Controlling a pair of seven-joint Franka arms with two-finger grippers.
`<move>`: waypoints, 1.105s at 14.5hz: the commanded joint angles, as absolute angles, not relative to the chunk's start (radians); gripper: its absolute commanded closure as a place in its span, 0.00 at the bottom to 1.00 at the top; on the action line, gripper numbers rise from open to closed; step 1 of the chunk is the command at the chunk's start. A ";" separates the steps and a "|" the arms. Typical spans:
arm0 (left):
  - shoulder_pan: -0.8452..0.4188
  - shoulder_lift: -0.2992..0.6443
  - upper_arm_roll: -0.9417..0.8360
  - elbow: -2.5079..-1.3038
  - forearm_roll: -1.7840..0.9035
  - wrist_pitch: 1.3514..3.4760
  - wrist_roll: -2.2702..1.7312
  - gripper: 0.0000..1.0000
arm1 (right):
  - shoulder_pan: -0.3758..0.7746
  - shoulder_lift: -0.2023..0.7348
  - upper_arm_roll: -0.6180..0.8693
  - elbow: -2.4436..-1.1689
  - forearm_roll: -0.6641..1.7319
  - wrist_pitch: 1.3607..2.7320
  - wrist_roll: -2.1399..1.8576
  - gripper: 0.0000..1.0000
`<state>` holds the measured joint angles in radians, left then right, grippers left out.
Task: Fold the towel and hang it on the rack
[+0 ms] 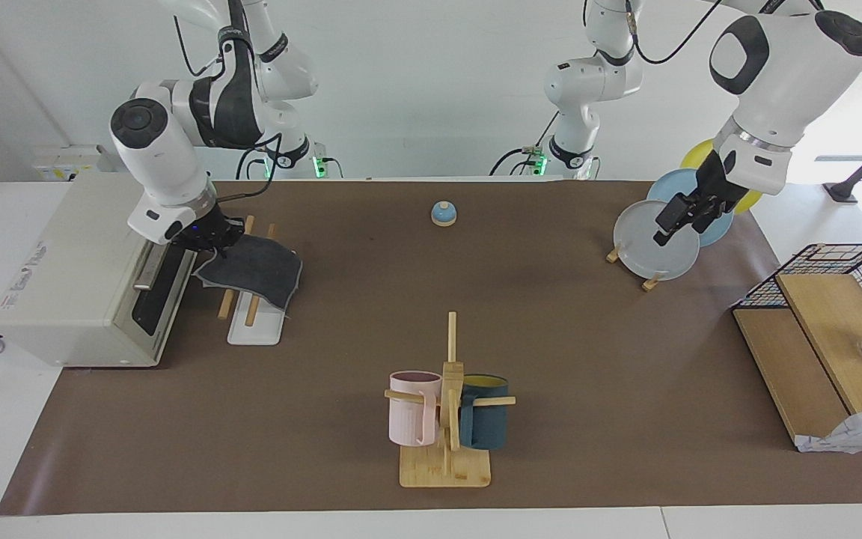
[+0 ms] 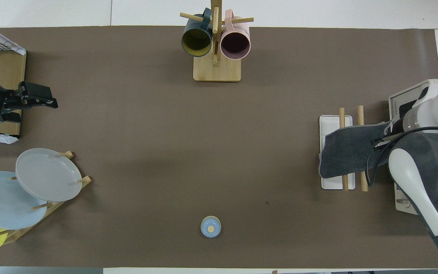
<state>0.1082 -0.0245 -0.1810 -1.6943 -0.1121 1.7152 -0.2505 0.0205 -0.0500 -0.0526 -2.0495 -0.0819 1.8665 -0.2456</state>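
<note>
The towel (image 1: 255, 268), dark grey side up, is spread across both wooden rods of the rack (image 1: 255, 329), and its edge toward the table's middle droops. My right gripper (image 1: 205, 243) is shut on the towel's edge beside the toaster oven. From overhead the towel (image 2: 350, 152) covers the middle of the rods, and the rack's white base (image 2: 331, 184) and rod ends show past it. The right gripper (image 2: 388, 131) is mostly hidden under its own arm there. My left gripper (image 1: 672, 221) hangs open and holds nothing, in the air near the plate stand; overhead it (image 2: 32, 106) is at the left arm's end.
A toaster oven (image 1: 79, 269) stands right beside the rack. A bamboo mug stand (image 1: 446, 419) with two mugs is farthest from the robots. A small blue bell (image 1: 443, 214) sits near the robots. A plate stand (image 1: 655, 243) and a wire basket with wooden boards (image 1: 820, 337) fill the left arm's end.
</note>
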 commanded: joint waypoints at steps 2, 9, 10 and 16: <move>0.091 -0.049 -0.181 -1.649 -0.063 1.570 -0.105 0.00 | -0.026 -0.071 -0.041 -2.079 -0.103 1.871 -0.299 1.00; 0.014 -0.100 -0.160 -1.686 -0.023 1.523 -0.067 0.00 | -0.021 -0.072 -0.040 -2.083 -0.100 1.876 -0.287 0.98; -0.039 -0.094 -0.103 -1.681 -0.023 1.558 -0.072 0.00 | -0.023 -0.072 -0.040 -2.083 -0.100 1.876 -0.287 0.95; -0.104 -0.009 -0.025 -1.622 -0.026 1.568 -0.058 0.00 | -0.020 -0.071 -0.038 -2.056 -0.091 1.862 -0.302 0.00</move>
